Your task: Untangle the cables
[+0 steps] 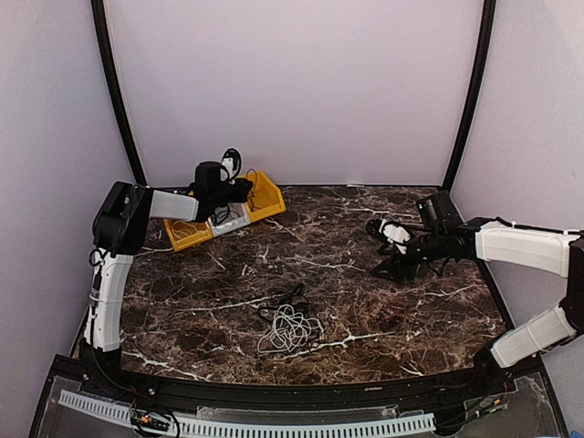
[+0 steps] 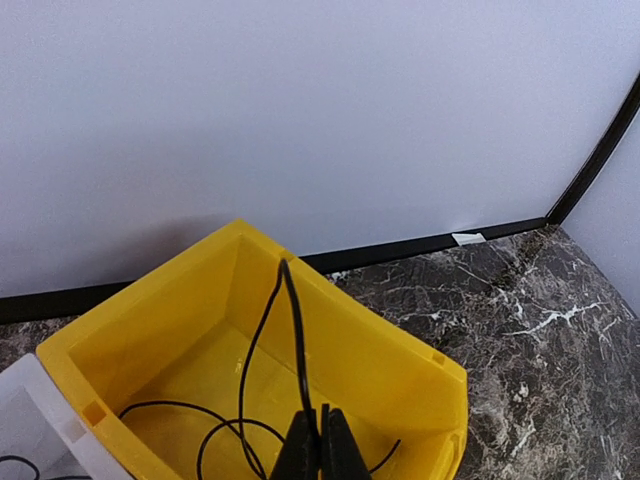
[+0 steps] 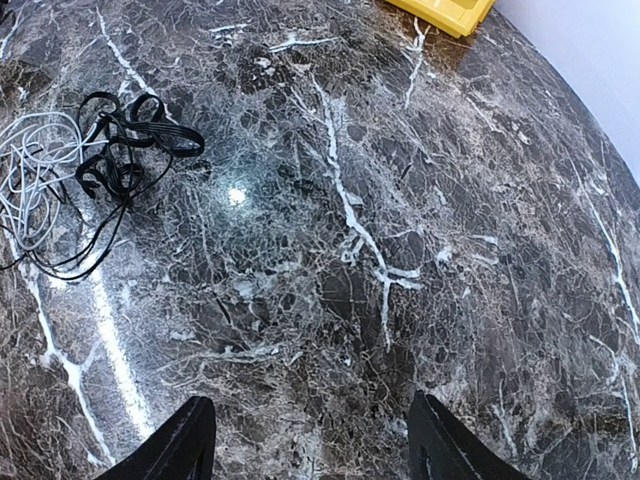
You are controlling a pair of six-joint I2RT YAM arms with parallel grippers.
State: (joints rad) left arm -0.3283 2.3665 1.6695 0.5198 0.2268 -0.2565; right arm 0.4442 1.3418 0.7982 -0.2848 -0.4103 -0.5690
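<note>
One thin black cable [image 2: 298, 335] seems pinched by closed left fingers [image 2: 308, 448]; right fingers [image 3: 190, 445] gape empty above marble [image 3: 350, 250].

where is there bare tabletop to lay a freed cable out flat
Bare marble lies between the cable tangle and the right gripper, and along the back wall between the yellow bins and the right arm. Crowded: the bins, where the left gripper pinches a black cable.
</note>
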